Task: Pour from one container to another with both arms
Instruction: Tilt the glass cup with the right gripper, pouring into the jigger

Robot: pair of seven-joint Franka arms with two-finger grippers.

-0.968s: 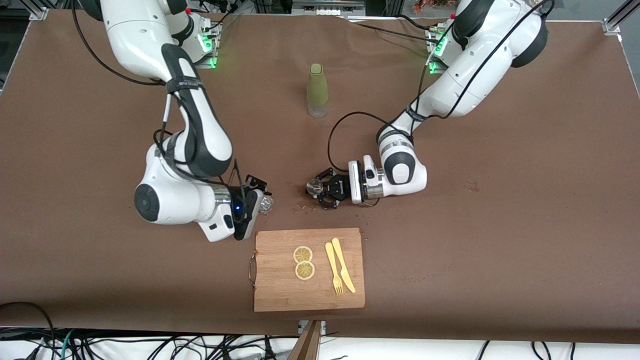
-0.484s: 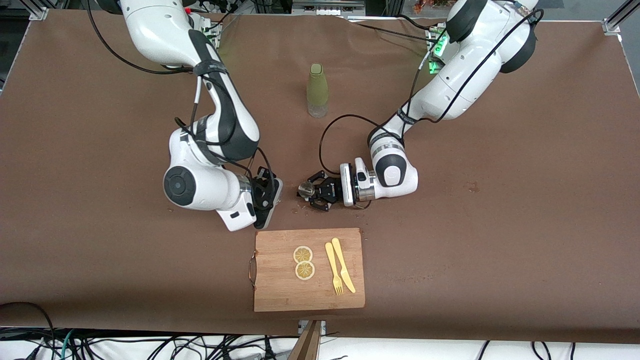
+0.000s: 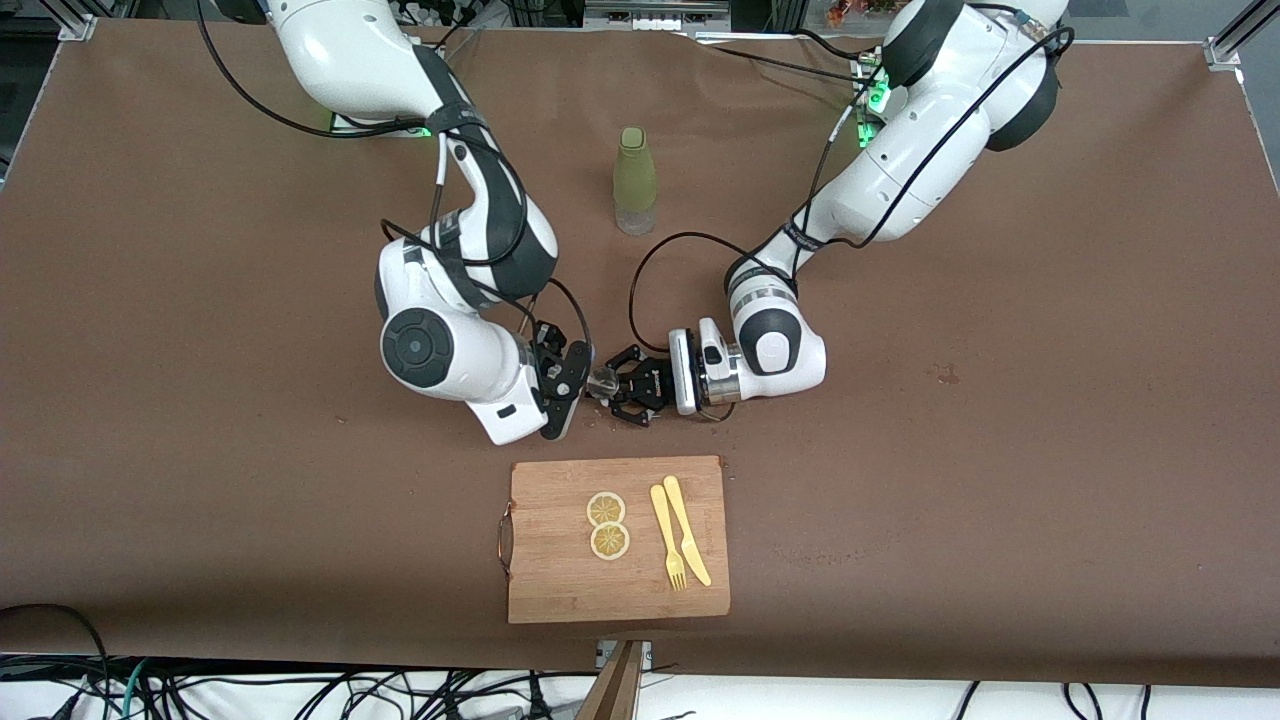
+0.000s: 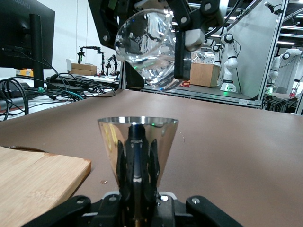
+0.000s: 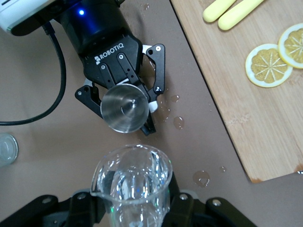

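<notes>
The right gripper [image 3: 578, 378] and the left gripper [image 3: 615, 385] meet over the middle of the table [image 3: 1000, 480], just farther from the front camera than the cutting board [image 3: 617, 540]. The right jaws are clamped on a clear glass beaker [image 5: 132, 182], tilted with its spout toward a steel cone cup [image 4: 138, 142], which the left jaws hold upright. In the left wrist view the beaker [image 4: 149, 49] hangs above the cup's rim, not touching it. Droplets [image 5: 179, 122] lie on the table between the cup and the board's edge. The board carries two lemon slices [image 3: 607, 525] and a yellow fork and knife [image 3: 679, 535]. A green bottle [image 3: 634, 180] stands well apart, nearer the bases. Both ends of the table lie open.
</notes>
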